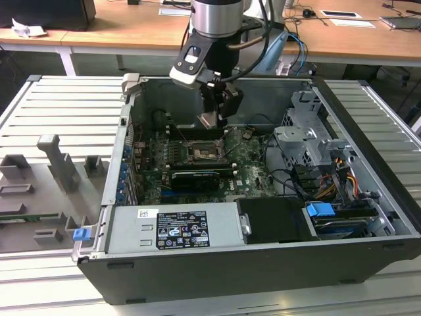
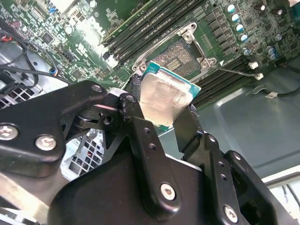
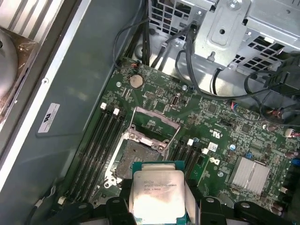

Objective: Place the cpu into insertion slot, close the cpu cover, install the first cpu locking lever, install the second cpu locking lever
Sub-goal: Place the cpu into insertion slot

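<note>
Gripper (image 2: 159,115) clasping cpu (image 3: 157,192), above insertion slot (image 3: 137,153) (uncovered)

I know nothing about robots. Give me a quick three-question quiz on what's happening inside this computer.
1. What is the gripper shut on? A) a memory stick B) the cpu C) a cable
2. True or false: the cpu already sits in the insertion slot.
3. Fill in: the cpu hangs over the green ____.

Key: 1 B. 2 False: the cpu is held above the insertion slot. 3 motherboard.
</note>
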Controlling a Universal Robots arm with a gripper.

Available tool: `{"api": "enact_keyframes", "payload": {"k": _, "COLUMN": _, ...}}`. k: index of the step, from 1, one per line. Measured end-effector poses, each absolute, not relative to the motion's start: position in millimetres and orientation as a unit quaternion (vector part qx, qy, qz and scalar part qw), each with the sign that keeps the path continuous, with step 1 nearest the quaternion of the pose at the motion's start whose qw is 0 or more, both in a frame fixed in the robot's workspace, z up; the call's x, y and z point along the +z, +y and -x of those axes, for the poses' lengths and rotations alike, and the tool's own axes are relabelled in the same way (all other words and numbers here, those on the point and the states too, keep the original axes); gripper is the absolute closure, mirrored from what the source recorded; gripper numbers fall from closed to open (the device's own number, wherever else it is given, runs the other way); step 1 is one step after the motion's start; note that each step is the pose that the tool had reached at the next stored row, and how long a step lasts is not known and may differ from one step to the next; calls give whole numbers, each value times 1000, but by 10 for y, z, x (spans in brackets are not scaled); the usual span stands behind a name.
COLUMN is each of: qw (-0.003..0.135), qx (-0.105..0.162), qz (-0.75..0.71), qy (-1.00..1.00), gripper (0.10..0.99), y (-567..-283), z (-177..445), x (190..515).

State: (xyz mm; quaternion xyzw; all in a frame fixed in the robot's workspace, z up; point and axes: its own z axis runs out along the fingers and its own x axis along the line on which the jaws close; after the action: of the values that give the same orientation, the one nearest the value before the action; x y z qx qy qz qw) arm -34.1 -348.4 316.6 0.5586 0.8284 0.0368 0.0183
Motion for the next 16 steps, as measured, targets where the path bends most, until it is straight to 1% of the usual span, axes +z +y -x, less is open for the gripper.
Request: {"api": "enact_keyframes", "payload": {"k": 16, "qw": 21, "qx": 35, "qz": -605, "qy": 795, "gripper": 561, "y": -3483, "z": 341, "x": 3084}}
